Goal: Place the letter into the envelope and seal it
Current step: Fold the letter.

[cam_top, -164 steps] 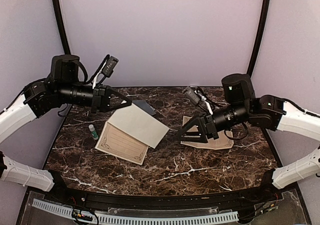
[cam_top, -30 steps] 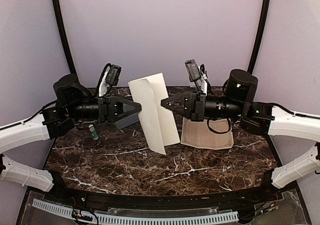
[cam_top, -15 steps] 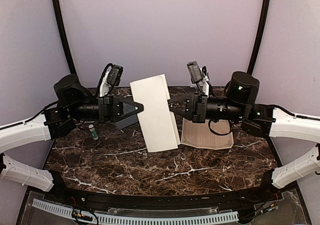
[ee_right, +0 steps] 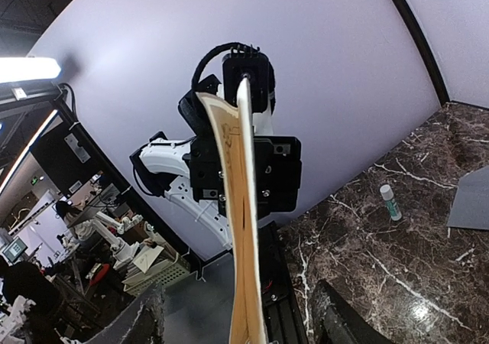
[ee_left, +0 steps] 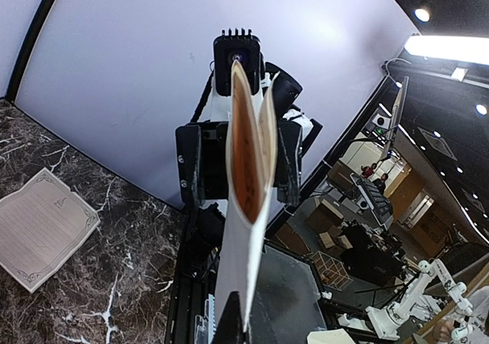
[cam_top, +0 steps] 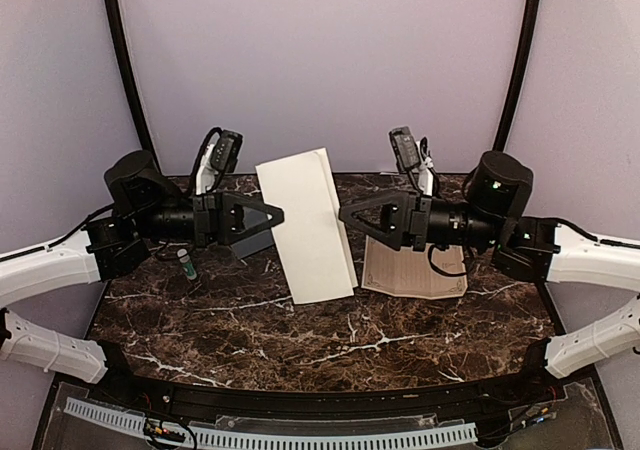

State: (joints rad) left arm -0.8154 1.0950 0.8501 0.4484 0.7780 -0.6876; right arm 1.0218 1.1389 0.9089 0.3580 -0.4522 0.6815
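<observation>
Dark marble counter (cam_top: 330, 350) lies below both arms; above it the folded cream paper letter (cam_top: 310, 230) stands upright in the air, its left edge pinched by the tightly closed left fingers (cam_top: 262, 213), while the right fingers (cam_top: 360, 210) stand wide apart at its other edge, gripping nothing. The flat grey-blue paper envelope (cam_top: 255, 242) lies under the left arm, but I judge pressing the fold comes next: close the right fingers on the letter's right edge.

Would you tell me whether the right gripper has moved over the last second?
Yes. The right gripper has drawn back rightward, off the letter, toward the right-hand pole.
</observation>
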